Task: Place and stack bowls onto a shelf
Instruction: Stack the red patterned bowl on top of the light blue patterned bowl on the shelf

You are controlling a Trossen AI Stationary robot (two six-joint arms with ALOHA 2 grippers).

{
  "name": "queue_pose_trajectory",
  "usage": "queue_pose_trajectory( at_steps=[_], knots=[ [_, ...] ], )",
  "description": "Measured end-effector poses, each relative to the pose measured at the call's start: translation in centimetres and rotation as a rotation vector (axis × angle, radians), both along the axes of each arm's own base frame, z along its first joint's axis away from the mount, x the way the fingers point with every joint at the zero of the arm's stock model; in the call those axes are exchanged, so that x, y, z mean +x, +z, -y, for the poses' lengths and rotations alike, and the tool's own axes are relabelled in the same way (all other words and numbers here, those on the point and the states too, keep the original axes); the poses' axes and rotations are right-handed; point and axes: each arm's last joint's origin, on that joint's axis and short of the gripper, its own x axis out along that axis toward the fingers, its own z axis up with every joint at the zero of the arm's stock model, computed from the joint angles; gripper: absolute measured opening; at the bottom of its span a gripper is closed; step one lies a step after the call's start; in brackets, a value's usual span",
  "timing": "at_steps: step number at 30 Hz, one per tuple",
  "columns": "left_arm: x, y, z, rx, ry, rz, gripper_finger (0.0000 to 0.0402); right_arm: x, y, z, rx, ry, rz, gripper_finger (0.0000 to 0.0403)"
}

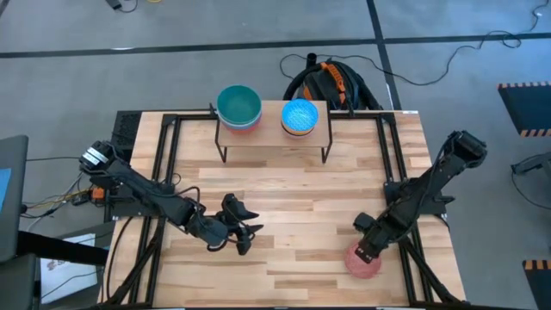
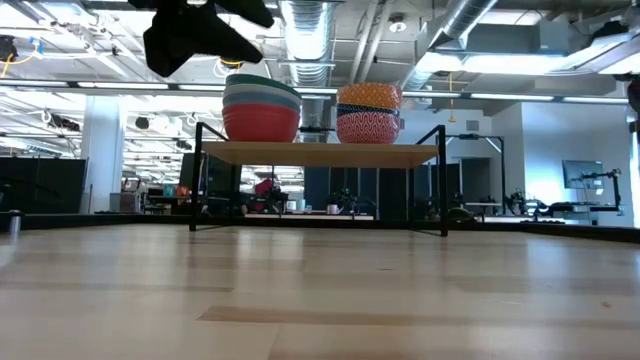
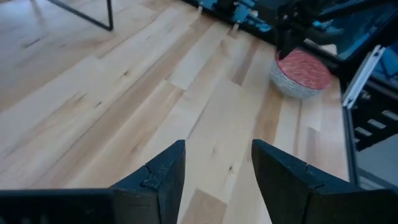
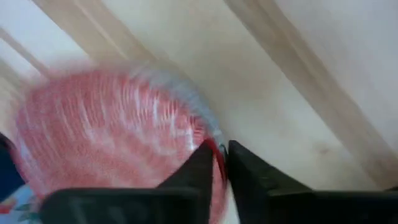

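Now the right gripper (image 1: 368, 252) is pinching the rim of the pink-red patterned bowl (image 1: 362, 262) near the table's front right edge — a straight lift will be keeping it level. Meanwhile the left gripper (image 1: 244, 231), fingers apart, is idling mid-table, leaving open room toward the light-wood shelf (image 1: 272, 132).

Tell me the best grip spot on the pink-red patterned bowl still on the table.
The rim. The pink-red patterned bowl sits upright, mouth up, on the table, so its thin wall is the only pinchable edge. Come from above, one finger inside, one outside, as the right hand is already placed. The left hand waits open, mid-table.
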Motion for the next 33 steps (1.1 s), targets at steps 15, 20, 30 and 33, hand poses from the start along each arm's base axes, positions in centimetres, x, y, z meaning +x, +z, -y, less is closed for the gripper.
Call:
queue_pose_trajectory(
  at_steps=[15, 20, 30, 33],
  knots=[
    [0.4, -0.2, -0.9, 0.013, -0.015, -0.035, 0.0169, 6.4, 3.2, 2.9, -0.064, -0.303, 0.239, 0.0037],
    [0.8, -0.5, -2.2, 0.012, 0.021, -0.063, 0.0169, 11.3, 2.9, 4.7, -0.128, -0.394, 0.243, 0.0039],
    [0.7, -1.4, -3.2, -0.084, 0.058, -0.162, 0.0169, 20.1, 2.9, 5.4, -0.207, -0.304, 0.217, 0.0041],
    [0.4, -1.8, -3.3, -0.103, 0.069, -0.21, 0.0169, 21.5, 2.8, 5.4, -0.215, -0.266, 0.204, 0.0041]
  ],
)
